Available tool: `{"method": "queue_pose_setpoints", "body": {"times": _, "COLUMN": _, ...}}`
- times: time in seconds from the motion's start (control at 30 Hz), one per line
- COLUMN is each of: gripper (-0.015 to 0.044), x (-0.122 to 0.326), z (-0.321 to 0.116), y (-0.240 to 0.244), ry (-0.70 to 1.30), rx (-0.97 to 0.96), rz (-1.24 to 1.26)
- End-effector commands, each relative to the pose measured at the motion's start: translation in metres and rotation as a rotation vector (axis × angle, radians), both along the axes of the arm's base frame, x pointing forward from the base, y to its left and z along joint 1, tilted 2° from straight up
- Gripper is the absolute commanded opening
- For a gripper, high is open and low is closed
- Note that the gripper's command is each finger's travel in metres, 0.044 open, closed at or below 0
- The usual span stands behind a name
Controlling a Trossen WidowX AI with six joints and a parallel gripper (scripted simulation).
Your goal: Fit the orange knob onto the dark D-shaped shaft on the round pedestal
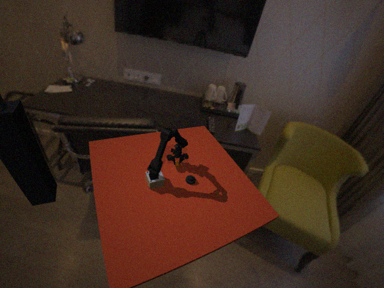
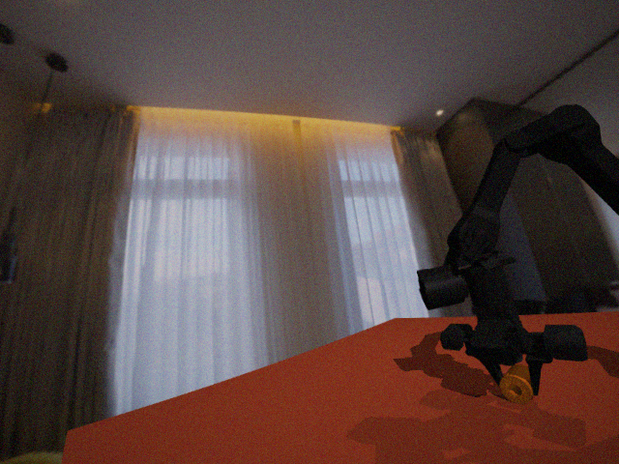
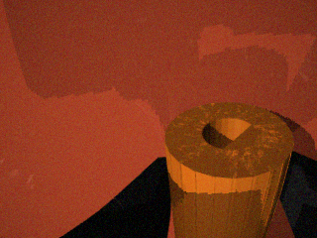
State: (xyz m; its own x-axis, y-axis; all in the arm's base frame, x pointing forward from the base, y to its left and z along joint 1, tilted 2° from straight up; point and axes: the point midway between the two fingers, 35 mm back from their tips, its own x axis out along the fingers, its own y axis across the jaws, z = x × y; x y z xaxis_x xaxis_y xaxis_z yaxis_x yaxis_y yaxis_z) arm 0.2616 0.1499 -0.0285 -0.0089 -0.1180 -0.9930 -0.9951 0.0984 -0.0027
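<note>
The orange knob (image 1: 177,162) (image 2: 519,372) (image 3: 223,213) lies on its side on the table, its holed end toward the exterior camera. The hole shows in the wrist view; which way its flat faces is unclear. My gripper (image 1: 177,161) (image 2: 518,387) (image 3: 222,163) points down, with one finger against each side of the knob, shut on it. The dark round pedestal (image 1: 190,179) stands apart from the knob, nearer the table's middle, with no knob on it. In the exterior view my gripper hides it. The shaft's flat side cannot be made out.
The red-orange table top (image 1: 149,229) carries the arm's pale base (image 1: 156,182), left of the pedestal in the top view. The arm's shadow falls around the pedestal. A yellow chair (image 1: 297,192) stands beyond the right edge and a dark desk (image 1: 123,102) behind.
</note>
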Motion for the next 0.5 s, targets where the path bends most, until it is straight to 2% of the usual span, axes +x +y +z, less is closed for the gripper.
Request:
{"method": "queue_pose_setpoints", "body": {"times": 0.0, "gripper": 0.0179, "x": 0.0, "z": 0.001, "y": -0.001, "ry": -0.002, "rx": 0.026, "rz": 0.0}}
{"method": "queue_pose_setpoints", "body": {"times": 0.47, "gripper": 0.0179, "x": -0.001, "z": 0.01, "y": -0.015, "ry": -0.027, "rx": 0.27, "rz": 0.002}}
